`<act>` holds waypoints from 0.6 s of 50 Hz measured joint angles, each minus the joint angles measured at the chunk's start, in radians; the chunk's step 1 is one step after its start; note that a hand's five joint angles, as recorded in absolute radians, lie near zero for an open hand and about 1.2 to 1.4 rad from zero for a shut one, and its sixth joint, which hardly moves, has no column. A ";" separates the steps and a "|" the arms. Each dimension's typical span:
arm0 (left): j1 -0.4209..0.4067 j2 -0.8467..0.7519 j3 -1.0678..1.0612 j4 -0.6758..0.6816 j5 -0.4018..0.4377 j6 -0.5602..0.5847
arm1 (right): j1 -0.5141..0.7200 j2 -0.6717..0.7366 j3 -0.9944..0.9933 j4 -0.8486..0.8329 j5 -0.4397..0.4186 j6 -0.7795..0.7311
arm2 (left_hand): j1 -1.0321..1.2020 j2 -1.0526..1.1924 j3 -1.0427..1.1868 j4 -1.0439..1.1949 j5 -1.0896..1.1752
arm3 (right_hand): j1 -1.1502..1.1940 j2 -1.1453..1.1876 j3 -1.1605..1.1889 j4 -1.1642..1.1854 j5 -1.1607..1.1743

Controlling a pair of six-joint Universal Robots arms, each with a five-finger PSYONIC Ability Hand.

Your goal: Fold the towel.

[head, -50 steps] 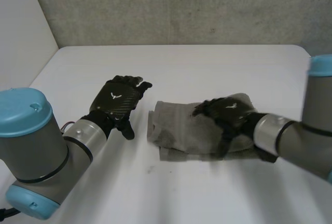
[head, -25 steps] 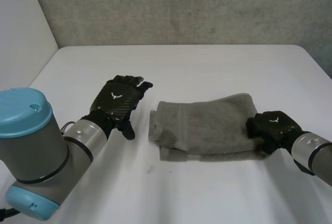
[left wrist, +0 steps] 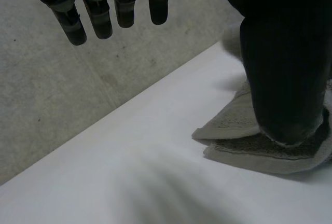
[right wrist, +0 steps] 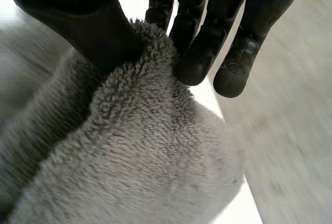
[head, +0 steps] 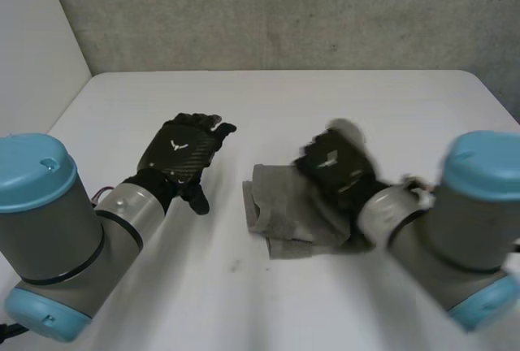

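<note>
A grey towel (head: pixel 284 213) lies folded over on the white table (head: pixel 325 99), right of centre. My right hand (head: pixel 333 164) hovers over the towel's middle. In the right wrist view its thumb (right wrist: pixel 88 22) and fingers (right wrist: pixel 197 53) pinch a fluffy fold of the towel (right wrist: pixel 145 172), which hangs below the palm. My left hand (head: pixel 185 152) rests to the left of the towel, apart from it and empty. In the left wrist view its fingers (left wrist: pixel 111 6) are straight, and the towel's layered corner (left wrist: pixel 244 146) lies beyond its thumb.
A grey wall (head: pixel 284 10) rises behind the table's far edge, with a white panel (head: pixel 32 42) at the left. The right arm's elbow (head: pixel 479 229) stands over the table's front right.
My right hand shut on the towel's right end and carried it left, over the towel's middle. The towel is now shorter and bunched. The left hand hardly moved.
</note>
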 measured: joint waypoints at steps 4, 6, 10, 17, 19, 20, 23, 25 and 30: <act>0.008 0.009 0.000 -0.002 0.000 0.000 | 0.151 0.105 -0.041 0.008 0.020 -0.095 | 0.000 0.000 0.000 0.000 0.000 | 0.000 0.000 0.000 0.000 0.000; 0.011 0.013 0.001 -0.004 -0.001 0.000 | 0.188 0.137 -0.047 0.010 0.022 -0.121 | 0.000 0.000 0.000 0.000 0.000 | 0.000 0.000 0.000 0.000 0.000; 0.017 0.020 0.006 -0.006 -0.001 -0.004 | 0.225 0.158 -0.047 0.001 0.016 -0.136 | 0.000 0.000 0.000 0.000 0.000 | 0.001 0.000 0.000 0.000 0.000; 0.019 0.023 0.041 -0.014 -0.003 -0.019 | 0.173 0.035 0.008 -0.072 -0.008 0.038 | 0.000 0.000 0.000 0.000 0.000 | -0.705 -0.710 -0.709 -0.711 -0.742; 0.017 0.022 0.060 -0.021 -0.007 -0.026 | 0.117 -0.024 0.031 -0.086 -0.006 0.158 | 0.000 0.000 0.000 0.000 0.000 | -0.993 -0.997 -1.007 -1.006 -1.044; 0.016 0.022 0.067 -0.024 -0.009 -0.029 | 0.099 -0.042 0.037 -0.088 -0.005 0.197 | 0.000 0.000 0.000 0.000 0.000 | -1.031 -1.033 -1.050 -1.051 -1.079; 0.009 0.015 0.108 -0.041 -0.025 -0.053 | 0.019 -0.111 0.058 -0.080 -0.003 0.371 | 0.000 0.000 0.000 0.000 0.000 | -1.079 -1.068 -1.094 -1.083 -1.097; -0.002 0.002 0.148 -0.060 -0.040 -0.079 | -0.049 -0.152 0.066 -0.051 -0.004 0.500 | 0.000 0.000 0.000 0.000 0.000 | -1.082 -1.068 -1.094 -1.083 -1.097; -0.054 -0.052 0.248 -0.112 -0.072 -0.138 | -0.174 -0.196 0.064 0.038 -0.013 0.682 | 0.000 0.002 0.001 0.002 0.000 | -1.083 -1.068 -1.094 -1.083 -1.097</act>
